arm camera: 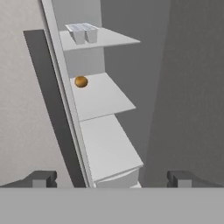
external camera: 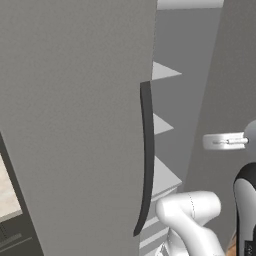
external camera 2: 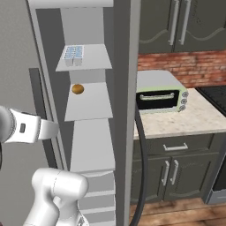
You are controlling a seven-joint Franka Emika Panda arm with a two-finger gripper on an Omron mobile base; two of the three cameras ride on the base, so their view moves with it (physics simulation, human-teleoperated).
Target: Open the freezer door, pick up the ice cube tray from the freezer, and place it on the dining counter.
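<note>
Gripper [arm camera: 112, 178]: released, jaws spread wide, nothing between them, aimed into the open freezer [external camera 2: 86, 132].
Arm: wrist held level, reaching toward the shelves.
Ice cube tray [arm camera: 82, 31]: one, on the upper shelf, above and beyond the gripper.
Small round brown item [arm camera: 81, 82]: one, shelf below the tray.
Freezer door [external camera 2: 126, 110]: swung open, right of gripper.

Light grey freezer shelves [external camera 2: 90, 103] — ice cube tray [external camera 2: 73, 54] on the upper one, small brown round item [external camera 2: 77, 89] on the shelf below

freezer door [external camera: 75, 125] cropped, range [external camera 2: 216, 95] cut off
</note>
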